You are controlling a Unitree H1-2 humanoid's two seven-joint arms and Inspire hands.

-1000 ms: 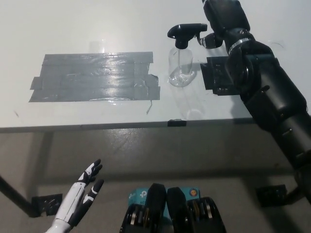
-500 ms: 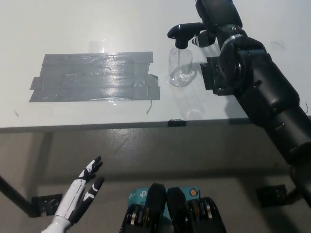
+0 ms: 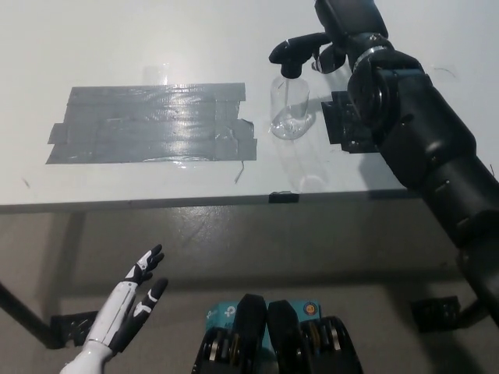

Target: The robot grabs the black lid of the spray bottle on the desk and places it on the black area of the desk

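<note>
A clear spray bottle [image 3: 290, 109] stands upright on the white desk [image 3: 156, 39], right of the middle. Its black trigger lid [image 3: 295, 53] sits on top, nozzle pointing right. My black right arm [image 3: 413, 140] reaches in from the lower right, and my right hand [image 3: 340, 27] is at the lid's right end, touching or nearly touching it; its fingers are hidden by the wrist. A wide patch of dark grey tape [image 3: 152, 125] lies on the desk to the bottle's left. My white left hand [image 3: 129, 308] rests open below the desk edge at lower left.
A small black square block [image 3: 341, 121] lies on the desk just right of the bottle, partly under my right arm. The desk's front edge [image 3: 195, 204] runs across the middle of the picture, with grey floor below it.
My right arm has shifted slightly left, bringing the hand closer to the lid's right end. The bottle and the left hand have barely moved.
</note>
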